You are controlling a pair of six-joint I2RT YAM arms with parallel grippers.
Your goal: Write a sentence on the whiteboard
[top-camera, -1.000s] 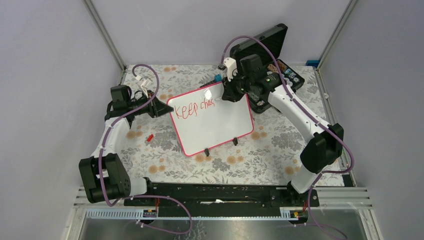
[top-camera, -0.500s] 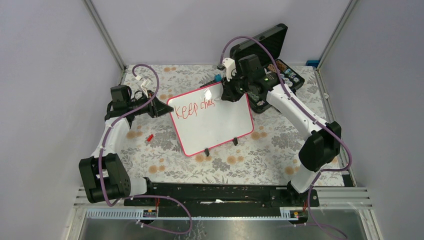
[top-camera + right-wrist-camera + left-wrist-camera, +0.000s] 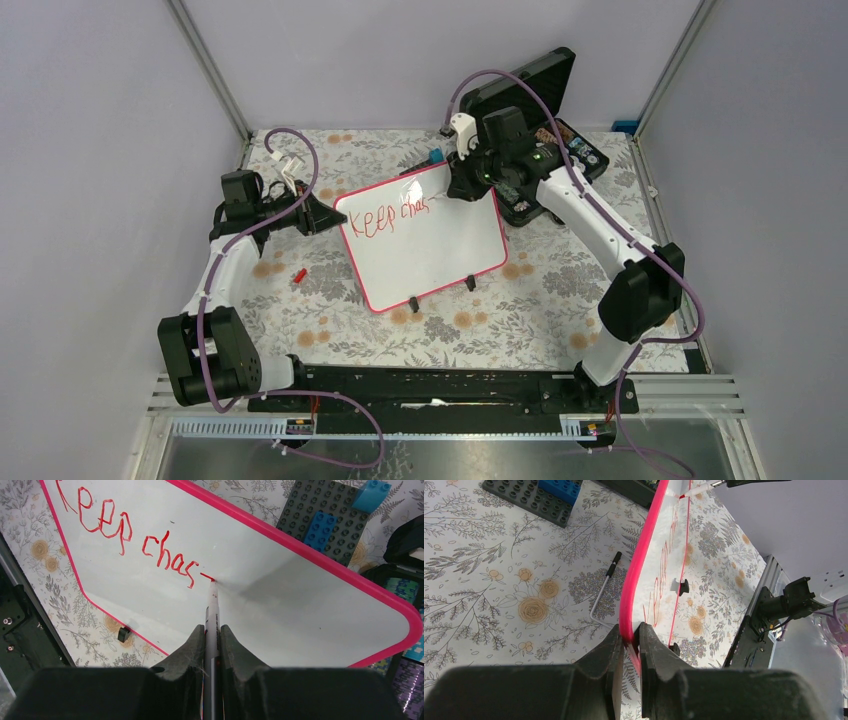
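The whiteboard (image 3: 425,245) with its red-pink frame lies tilted on the floral table. Red words "Keep chas" (image 3: 125,535) run along its top; a short stroke starts the letter after them. My right gripper (image 3: 212,630) is shut on a grey marker (image 3: 212,615), whose red tip touches the board just right of the "s". In the top view the right gripper (image 3: 462,190) is at the board's upper right. My left gripper (image 3: 629,632) is shut on the whiteboard's left frame edge (image 3: 636,575); in the top view it (image 3: 325,215) is at the board's upper left corner.
A black foam-lined case (image 3: 530,90) stands open behind the board. A grey baseplate with blue bricks (image 3: 327,517) lies past the board's top edge. The board's wire stand shows behind the frame. A small red cap (image 3: 298,274) lies left of the board.
The right gripper shifted slightly right along the board's top line with the marker. The left arm and the board have not moved.
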